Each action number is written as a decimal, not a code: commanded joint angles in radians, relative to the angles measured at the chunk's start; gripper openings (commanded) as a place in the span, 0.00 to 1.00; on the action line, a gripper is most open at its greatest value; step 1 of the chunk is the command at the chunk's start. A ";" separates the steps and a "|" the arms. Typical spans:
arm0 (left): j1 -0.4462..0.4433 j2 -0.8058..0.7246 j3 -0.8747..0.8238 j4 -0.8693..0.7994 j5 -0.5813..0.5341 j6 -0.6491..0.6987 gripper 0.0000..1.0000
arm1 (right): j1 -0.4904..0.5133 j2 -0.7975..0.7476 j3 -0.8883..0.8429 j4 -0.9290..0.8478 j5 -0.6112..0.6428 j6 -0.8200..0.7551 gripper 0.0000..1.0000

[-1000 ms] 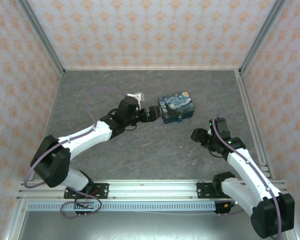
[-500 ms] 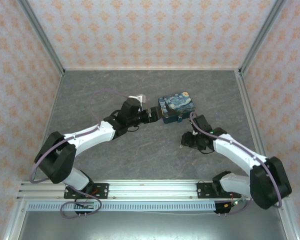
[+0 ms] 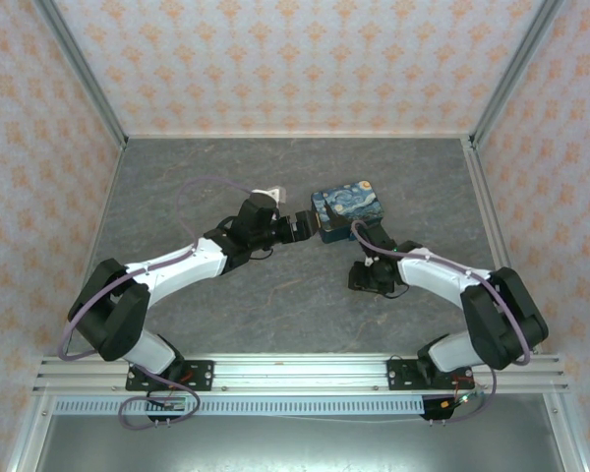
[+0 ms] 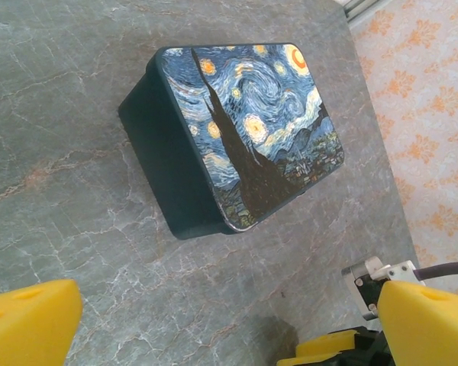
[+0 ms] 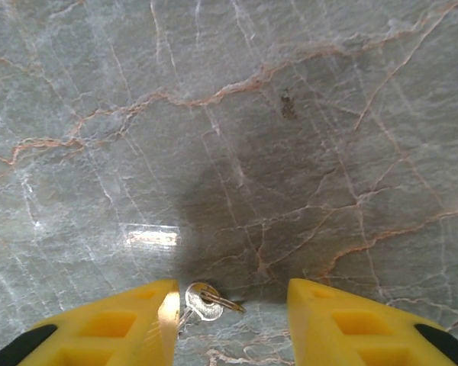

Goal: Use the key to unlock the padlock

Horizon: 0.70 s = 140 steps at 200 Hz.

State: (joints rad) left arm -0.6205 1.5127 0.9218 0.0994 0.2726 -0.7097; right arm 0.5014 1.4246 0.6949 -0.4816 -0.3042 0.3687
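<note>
Nearest the bases, the right gripper (image 3: 366, 277) hangs low over the grey marbled counter (image 3: 226, 315). Its yellow fingers (image 5: 99, 328) are spread apart and hold nothing. The key (image 5: 202, 299), on a small ring, lies flat on the counter between them, just beside the nine o'clock finger. Farther out, the left gripper (image 3: 310, 226) also has its fingers (image 4: 30, 320) wide apart and empty. The starry-night tin (image 3: 349, 209) rests on the counter at its two o'clock, near but not touching.
</note>
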 commanded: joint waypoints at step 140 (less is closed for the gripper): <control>-0.005 -0.023 -0.007 -0.046 -0.049 0.020 1.00 | 0.033 0.044 0.017 0.011 -0.015 0.019 0.25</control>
State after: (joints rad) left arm -0.6201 1.5127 0.9218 0.0879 0.2535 -0.7067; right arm 0.5098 1.4445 0.7094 -0.5053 -0.2722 0.3691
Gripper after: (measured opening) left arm 0.999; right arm 0.261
